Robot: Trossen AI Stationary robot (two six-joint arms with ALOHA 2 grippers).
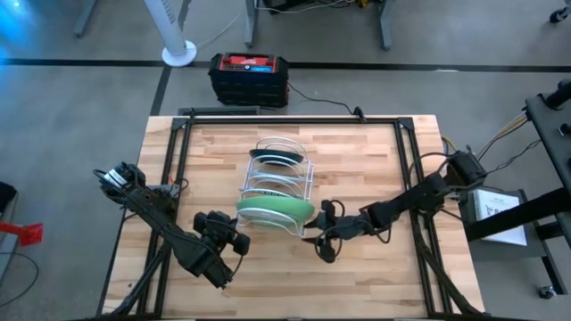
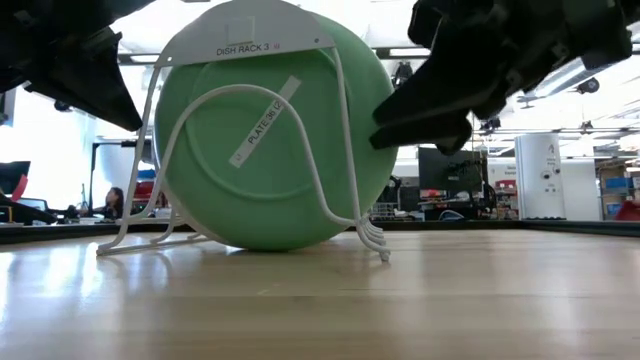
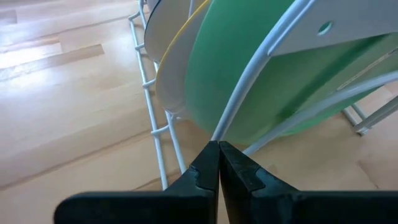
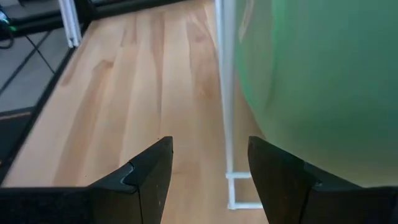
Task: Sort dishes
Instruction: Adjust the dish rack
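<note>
- Green plate [image 1: 277, 211] upright in front slot of rack [image 1: 302, 183], on table [image 1: 375, 160].
- Yellow plate [image 3: 177, 59] right behind it; dark plate [image 1: 275, 158] at far end.
- Right gripper [image 1: 323, 234] beside green plate, fingers apart, empty.
- Left gripper [image 1: 239, 242] clenched, empty, near rack.

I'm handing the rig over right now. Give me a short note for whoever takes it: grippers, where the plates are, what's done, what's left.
Left gripper: shut, empty, at the near left corner of the white wire rack.
Right gripper: open, empty, beside the rack's near right side.
Light green plate: upright in the nearest slot. Yellowish plate right behind it; a dark plate near the far end. Other slots hard to read.
Done: no plates lie on the table.
Left: confirm the fourth plate, retract both arms.
</note>
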